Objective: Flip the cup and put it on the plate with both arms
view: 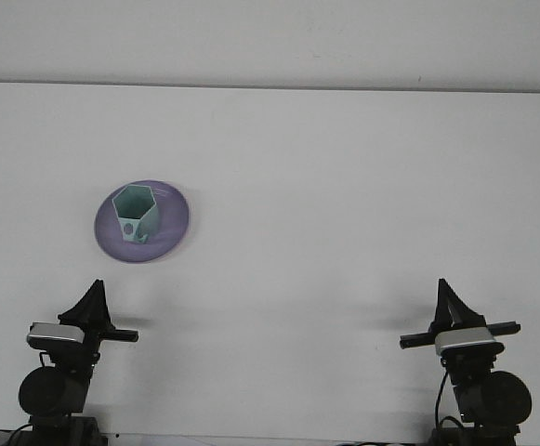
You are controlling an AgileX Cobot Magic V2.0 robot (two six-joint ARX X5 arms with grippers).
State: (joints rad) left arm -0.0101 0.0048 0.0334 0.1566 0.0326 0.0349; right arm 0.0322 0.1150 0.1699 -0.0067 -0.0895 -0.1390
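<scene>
Both grippers hold nothing and touch nothing. Left gripper (90, 299) and right gripper (448, 299) point up at the near table (344, 186) edge; finger spread: can't tell. Arms folded low. Cup (136, 214) stands mouth-up on the purple plate (171, 221), far-left.

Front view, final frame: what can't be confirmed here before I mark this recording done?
- Left gripper and right gripper: fingers seen edge-on, too small to tell open or shut.
- Cup inside: in shadow, contents unclear.
- Plate under the cup: middle covered by it.
- Both arm bases: cut off by the bottom edge.
</scene>
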